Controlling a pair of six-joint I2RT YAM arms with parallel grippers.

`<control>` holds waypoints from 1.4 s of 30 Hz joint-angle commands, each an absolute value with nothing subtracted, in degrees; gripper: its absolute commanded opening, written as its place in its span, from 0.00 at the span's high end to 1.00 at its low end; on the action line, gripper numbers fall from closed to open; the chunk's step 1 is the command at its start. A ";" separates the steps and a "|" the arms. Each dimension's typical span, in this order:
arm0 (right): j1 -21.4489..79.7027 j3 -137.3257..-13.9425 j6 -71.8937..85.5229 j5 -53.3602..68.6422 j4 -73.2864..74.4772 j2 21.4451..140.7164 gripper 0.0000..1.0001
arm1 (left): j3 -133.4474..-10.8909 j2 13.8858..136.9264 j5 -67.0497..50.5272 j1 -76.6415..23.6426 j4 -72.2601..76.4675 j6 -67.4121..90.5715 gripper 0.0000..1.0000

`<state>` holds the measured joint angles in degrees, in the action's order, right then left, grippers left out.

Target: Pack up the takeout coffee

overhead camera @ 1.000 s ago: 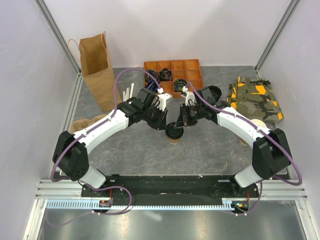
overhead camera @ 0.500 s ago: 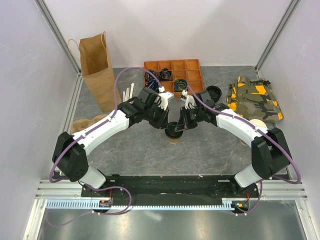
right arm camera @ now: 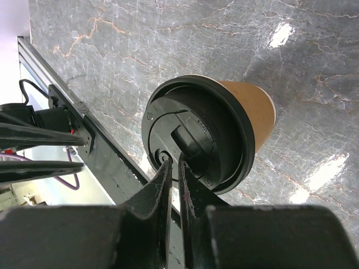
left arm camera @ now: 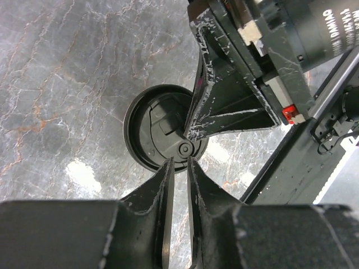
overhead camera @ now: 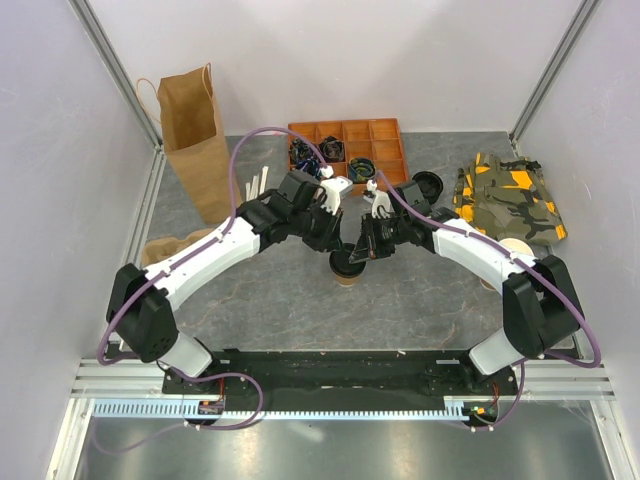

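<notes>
The takeout coffee (overhead camera: 347, 272) is a tan paper cup (right arm camera: 257, 109) with a black lid (right arm camera: 216, 131), standing upright mid-table. Both grippers meet over it. My left gripper (overhead camera: 335, 248) comes in from the left, and its tips (left arm camera: 178, 163) hover above the lid's (left arm camera: 150, 128) near rim. Only a thin slit shows between them and nothing is held. My right gripper (overhead camera: 362, 250) comes in from the right. Its fingers (left arm camera: 224, 106) lie across the lid's top. Its tips (right arm camera: 174, 163) are almost together beside the sip flap, with nothing between them.
A brown paper bag (overhead camera: 195, 140) stands upright at the back left. An orange compartment tray (overhead camera: 380, 135) is at the back centre, with loose black lids (overhead camera: 425, 185) to its right. A camouflage cloth (overhead camera: 510, 200) lies far right and white sticks (overhead camera: 255, 187) lie near the bag.
Both grippers have closed in slightly over the lidded cup, the left one shifting a little to the right. The cup stays where it was.
</notes>
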<state>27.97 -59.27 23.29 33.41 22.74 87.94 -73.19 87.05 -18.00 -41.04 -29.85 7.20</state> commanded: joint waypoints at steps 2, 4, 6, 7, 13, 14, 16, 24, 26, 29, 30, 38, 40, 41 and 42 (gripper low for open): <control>27.60 -57.22 22.85 31.03 23.20 88.94 0.85 | -70.14 90.95 -16.44 -41.48 -26.37 6.24 0.79; 27.51 -56.78 22.76 30.24 23.03 88.86 0.85 | -68.65 92.89 -15.83 -41.48 -26.45 5.37 0.80; 27.42 -55.73 22.68 29.62 22.59 88.77 0.85 | -67.59 95.00 -14.77 -41.48 -27.07 4.14 0.81; 27.33 -55.37 22.76 29.53 22.41 88.94 0.85 | -66.28 95.01 -14.59 -41.48 -27.16 3.70 0.81; 27.25 -55.02 22.94 29.71 22.06 88.77 0.86 | -67.06 91.41 -15.47 -41.48 -27.07 3.95 0.82; 27.25 -55.11 23.03 29.88 22.06 88.77 0.86 | -67.58 90.88 -16.16 -41.40 -27.16 4.04 0.81; 27.25 -55.46 23.03 30.67 22.06 88.51 0.86 | -69.25 89.04 -17.31 -41.48 -27.16 4.48 0.80; 27.51 -59.67 23.20 37.08 21.80 85.26 0.83 | -71.98 86.31 -20.65 -41.22 -27.86 7.02 0.73; 27.60 -61.26 23.20 37.27 22.15 83.77 0.82 | -71.81 85.96 -21.53 -41.13 -27.86 7.64 0.72; 27.69 -62.40 23.11 36.74 23.29 82.18 0.80 | -72.15 85.43 -22.76 -41.13 -27.86 8.88 0.71; 27.69 -62.58 23.03 36.48 23.55 82.00 0.81 | -72.42 85.52 -23.11 -41.22 -27.77 9.22 0.71; 26.98 -63.11 22.59 34.54 22.85 85.69 0.82 | -70.58 88.15 -23.82 -41.48 -26.19 10.02 0.71; 26.37 -63.02 22.32 33.75 21.98 86.92 0.82 | -69.53 88.59 -23.73 -41.48 -25.40 10.02 0.72; 26.02 -62.93 22.24 33.49 21.62 87.45 0.83 | -68.56 88.85 -23.64 -41.48 -24.97 10.19 0.72; 25.49 -62.58 22.15 33.40 21.10 88.58 0.83 | -68.12 89.38 -23.64 -41.48 -24.26 10.20 0.72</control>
<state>26.92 -61.12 23.16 35.14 23.14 85.89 -69.93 87.88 -22.68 -41.28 -26.98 8.38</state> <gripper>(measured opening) 0.177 0.285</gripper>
